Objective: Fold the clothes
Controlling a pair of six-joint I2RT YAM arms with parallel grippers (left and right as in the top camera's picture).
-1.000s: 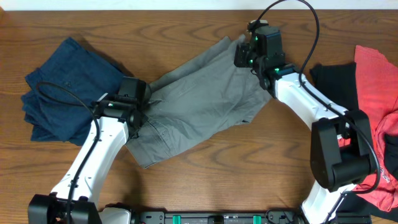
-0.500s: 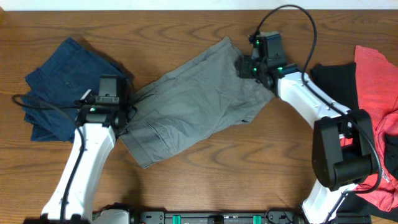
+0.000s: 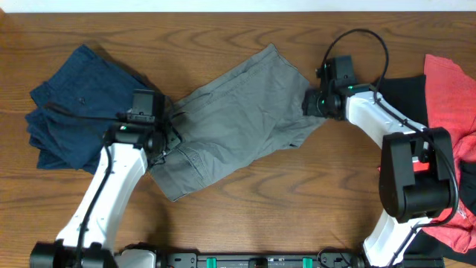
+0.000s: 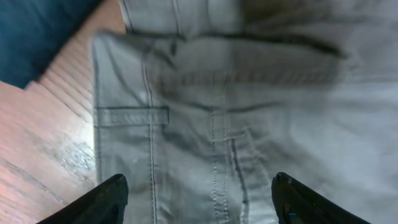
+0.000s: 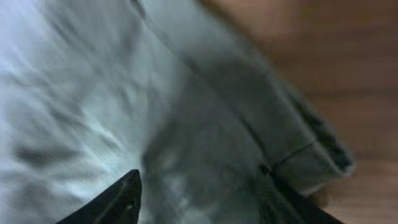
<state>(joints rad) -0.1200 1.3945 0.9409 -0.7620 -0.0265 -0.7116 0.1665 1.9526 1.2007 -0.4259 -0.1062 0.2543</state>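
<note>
The jaws of the left gripper (image 4: 199, 202) stand wide apart, their two dark tips hanging over the grey shorts (image 3: 230, 119) with nothing between them but the cloth below. The jaws of the right gripper (image 5: 202, 199) are also parted, over the far right end of the same shorts, close to a thick, doubled hem that runs along the bare wood; that view is blurred, and no cloth looks pinched.

The grey shorts lie spread out flat in the middle of the table (image 3: 223, 30), slanting from lower left up to upper right. The cloth is a matte woven grey with soft creases, double-stitched seams, a belt loop, a slit pocket, and a stitched fly line under the left arm's camera.

Just beside their left end, with a strip of wood between, is one pair of navy shorts (image 3: 82, 104), darker and rumpled, its edges showing in layers. At the right edge lie one black piece (image 3: 401, 100) and one coral-red piece (image 3: 450, 97), bunched together. The table is brown wood with a strong grain.
</note>
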